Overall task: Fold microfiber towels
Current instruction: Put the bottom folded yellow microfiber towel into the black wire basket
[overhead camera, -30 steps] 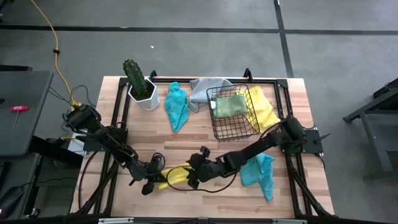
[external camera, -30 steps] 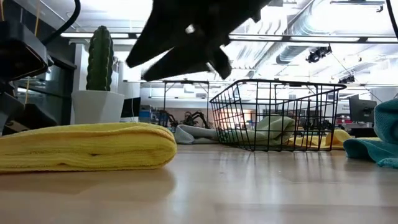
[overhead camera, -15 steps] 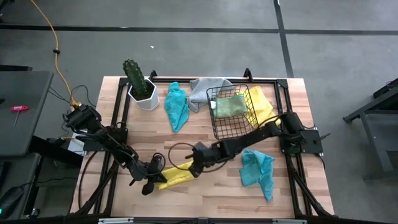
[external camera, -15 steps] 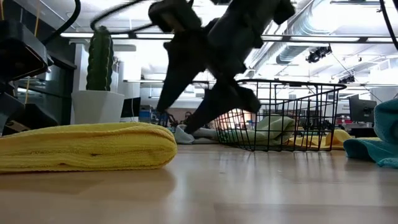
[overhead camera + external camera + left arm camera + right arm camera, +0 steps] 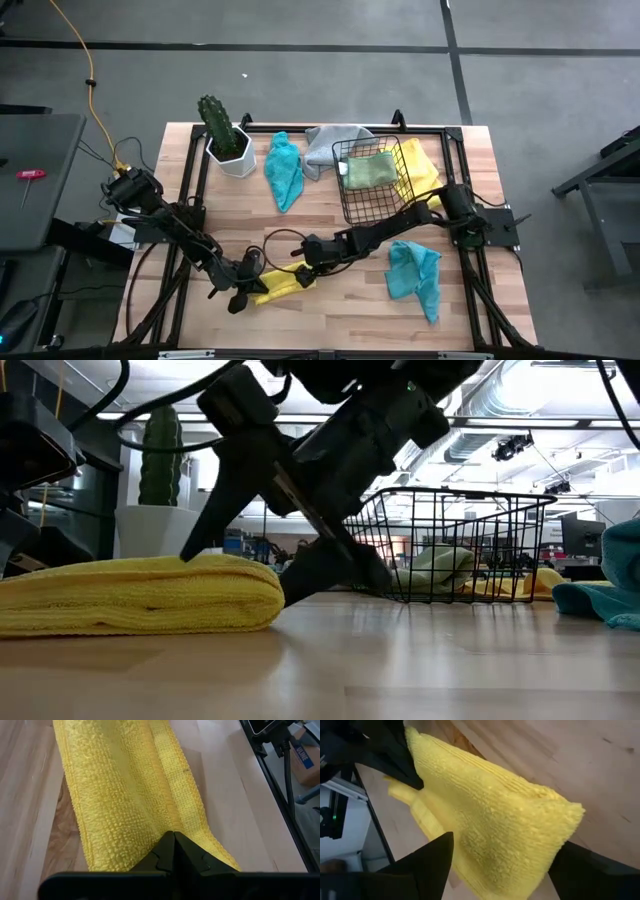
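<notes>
hidden: my left gripper (image 5: pixel 243 288) covers the yellow towel's (image 5: pixel 281 283) end, pinched tight on it
right gripper (image 5: pixel 303 272): fingers spread wide around the other end
texture: nubby, looped, folded into a long roll

**A robotics lab in an open industrial hall**

The wooden surface (image 5: pixel 330 310) sits inside a black metal frame (image 5: pixel 190 180) that carries two dark robot arms, with cables trailing off its edge. Around it lies a bare grey concrete floor (image 5: pixel 300 90) marked with dark lines, and a yellow cable (image 5: pixel 92 85) runs across it. In the low view the room behind is large and open: exposed silver ducts (image 5: pixel 500 395) and pipes hang under a high ceiling with bright strip lights, and monitors (image 5: pixel 580 538) and other dark equipment stand on distant benches. A potted cactus (image 5: pixel 222 135) is the one decorative touch.
</notes>
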{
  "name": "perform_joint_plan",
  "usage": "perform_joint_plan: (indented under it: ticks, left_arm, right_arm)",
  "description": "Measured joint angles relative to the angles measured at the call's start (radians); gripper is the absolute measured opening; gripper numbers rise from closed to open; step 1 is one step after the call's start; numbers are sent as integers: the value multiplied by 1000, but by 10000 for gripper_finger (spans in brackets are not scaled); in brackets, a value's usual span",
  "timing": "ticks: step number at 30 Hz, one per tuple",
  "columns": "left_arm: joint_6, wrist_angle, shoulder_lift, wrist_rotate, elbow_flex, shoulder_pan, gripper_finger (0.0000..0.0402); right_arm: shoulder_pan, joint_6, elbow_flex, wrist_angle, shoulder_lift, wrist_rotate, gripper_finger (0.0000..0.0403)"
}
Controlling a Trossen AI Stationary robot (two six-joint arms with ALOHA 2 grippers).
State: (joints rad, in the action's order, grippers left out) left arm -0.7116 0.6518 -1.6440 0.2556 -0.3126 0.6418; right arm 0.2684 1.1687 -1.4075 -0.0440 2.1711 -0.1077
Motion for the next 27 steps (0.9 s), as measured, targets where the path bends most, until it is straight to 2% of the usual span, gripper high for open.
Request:
perform_joint_plan:
  ticks: [3, 6, 9, 12, 13, 16, 18, 23, 27]
  left_arm:
    - [0, -1, 0, 8, 0, 0, 0]
    - [0, -1, 0, 10, 0, 0, 0]
    - [7, -7, 14, -5, 1, 0, 0]
    - [26, -16, 73, -94, 3, -8, 0]
    - [27, -15, 101, -123, 3, -10, 0]
    - [52, -18, 196, -150, 3, -5, 0]
    - [81, -36, 263, -150, 3, 1, 0]
    - [152, -88, 442, -149, 2, 8, 0]
    - [222, -133, 577, -107, 0, -16, 0]
  right_arm:
    - [9, 10, 0, 5, 2, 19, 270]
    - [22, 1, 0, -13, 4, 48, 222]
    - [33, -27, 2, -24, 6, 65, 137]
    - [49, -82, 3, -30, 6, 52, 34]
    - [53, -103, 3, -33, 2, 47, 19]
    - [60, -111, 3, -117, -40, 42, 22]
    - [61, -123, 3, -216, -85, 75, 12]
    - [52, -170, 4, -408, -235, 219, 6]
    - [8, -211, 3, -504, -336, 335, 4]
